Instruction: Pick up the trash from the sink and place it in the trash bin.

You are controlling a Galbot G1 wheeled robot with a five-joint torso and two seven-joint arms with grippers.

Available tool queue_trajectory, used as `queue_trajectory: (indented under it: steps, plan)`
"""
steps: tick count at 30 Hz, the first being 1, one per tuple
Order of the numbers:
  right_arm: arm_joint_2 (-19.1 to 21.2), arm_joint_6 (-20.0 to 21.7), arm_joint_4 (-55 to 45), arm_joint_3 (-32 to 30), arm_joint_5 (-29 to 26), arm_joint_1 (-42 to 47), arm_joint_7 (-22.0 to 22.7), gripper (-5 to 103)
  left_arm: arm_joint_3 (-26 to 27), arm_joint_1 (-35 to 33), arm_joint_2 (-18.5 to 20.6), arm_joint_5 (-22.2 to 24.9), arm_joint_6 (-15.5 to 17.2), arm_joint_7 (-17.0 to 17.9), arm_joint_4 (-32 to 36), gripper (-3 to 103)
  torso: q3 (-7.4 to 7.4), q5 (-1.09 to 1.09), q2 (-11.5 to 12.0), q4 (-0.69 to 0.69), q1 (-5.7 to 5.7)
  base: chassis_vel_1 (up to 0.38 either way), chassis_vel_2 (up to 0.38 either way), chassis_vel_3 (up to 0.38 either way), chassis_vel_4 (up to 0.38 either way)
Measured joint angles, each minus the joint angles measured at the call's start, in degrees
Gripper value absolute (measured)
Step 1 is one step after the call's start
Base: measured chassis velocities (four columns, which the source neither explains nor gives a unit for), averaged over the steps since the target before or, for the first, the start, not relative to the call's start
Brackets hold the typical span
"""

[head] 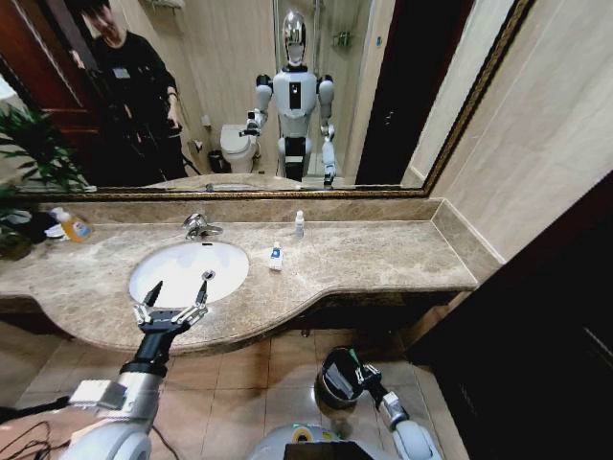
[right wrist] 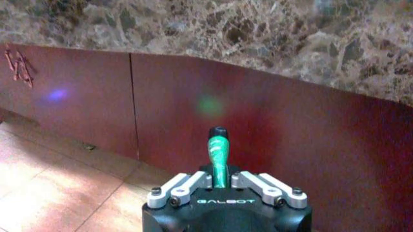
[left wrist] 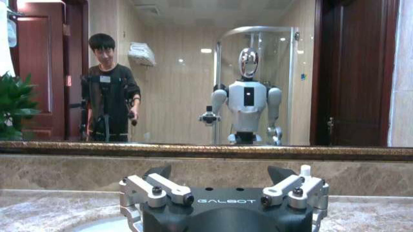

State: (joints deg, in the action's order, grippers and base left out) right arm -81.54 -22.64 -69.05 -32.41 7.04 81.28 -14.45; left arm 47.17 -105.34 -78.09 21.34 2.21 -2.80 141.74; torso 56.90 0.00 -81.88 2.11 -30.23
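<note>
The white oval sink (head: 172, 278) is set in the beige marble counter. My left gripper (head: 180, 287) hangs open over the basin's front rim, its jaws spread wide with nothing between them; in the left wrist view the gripper (left wrist: 219, 175) faces the mirror. A white tube with a blue label (head: 276, 257) and a tiny white bottle (head: 299, 224) stand on the counter right of the sink. Down by the floor, my right gripper (head: 362, 372) is at the edge of the dark trash bin (head: 335, 379). In the right wrist view that gripper (right wrist: 218, 178) is shut on a small green-black piece (right wrist: 218, 152).
A chrome tap (head: 198, 226) stands behind the basin. A yellow bottle with an orange label (head: 73, 227) and a plant (head: 29, 153) are at the counter's left end. The red-brown cabinet front (right wrist: 271, 145) lies close ahead of the right gripper. Tiled floor surrounds the bin.
</note>
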Motion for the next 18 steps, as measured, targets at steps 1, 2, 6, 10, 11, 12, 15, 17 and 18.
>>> queue_trajectory:
  steps: [1,2,6,10,11,12,15,17,18]
  plan:
    - [0.09,-0.23,0.5,0.04,0.0,-0.18,0.05,10,0.0,0.0,0.0,0.0,0.0,0.0,0.0,100,0.0,0.0,0.0,0.0,0.0,0.0,0.0,0.0,0.0]
    - [0.09,-0.23,0.5,0.04,0.0,-0.18,0.05,10,0.0,0.0,0.0,0.0,0.0,0.0,0.0,100,0.0,0.0,0.0,0.0,0.0,0.0,0.0,0.0,0.0]
    - [-0.05,-0.52,0.99,0.12,0.24,-0.34,0.25,10,0.0,0.0,0.0,0.0,0.0,0.0,0.0,100,0.0,0.0,0.0,0.0,0.0,0.0,0.0,0.0,0.0]
    - [-0.41,-0.62,0.75,0.37,1.38,-0.03,1.68,17,0.0,0.0,0.0,0.0,0.0,0.0,0.0,100,0.0,0.0,0.0,0.0,0.0,0.0,0.0,0.0,0.0]
    - [-0.5,-0.66,0.72,0.51,1.67,0.0,2.37,22,0.0,0.0,0.0,0.0,0.0,0.0,0.0,100,0.0,0.0,0.0,0.0,0.0,0.0,0.0,0.0,0.0]
    - [-0.72,-0.66,0.67,0.56,1.96,0.12,2.82,28,0.0,0.0,0.0,0.0,0.0,0.0,0.0,100,0.0,0.0,0.0,0.0,0.0,0.0,0.0,0.0,0.0]
    - [-0.99,-0.71,0.76,0.58,2.37,0.2,3.21,33,0.0,0.0,0.0,0.0,0.0,0.0,0.0,100,0.0,0.0,0.0,0.0,0.0,0.0,0.0,0.0,0.0]
    - [-1.03,-0.85,0.89,0.58,2.48,0.21,3.53,38,0.0,-0.01,0.0,0.0,0.0,0.0,0.0,100,0.0,0.0,0.0,0.0,0.0,0.0,0.0,0.0,0.0]
    - [-1.02,-0.89,0.89,0.6,2.5,0.25,3.65,44,0.0,0.0,0.0,0.0,0.0,0.0,0.0,100,0.0,0.0,0.0,0.0,0.0,0.0,0.0,0.0,0.0]
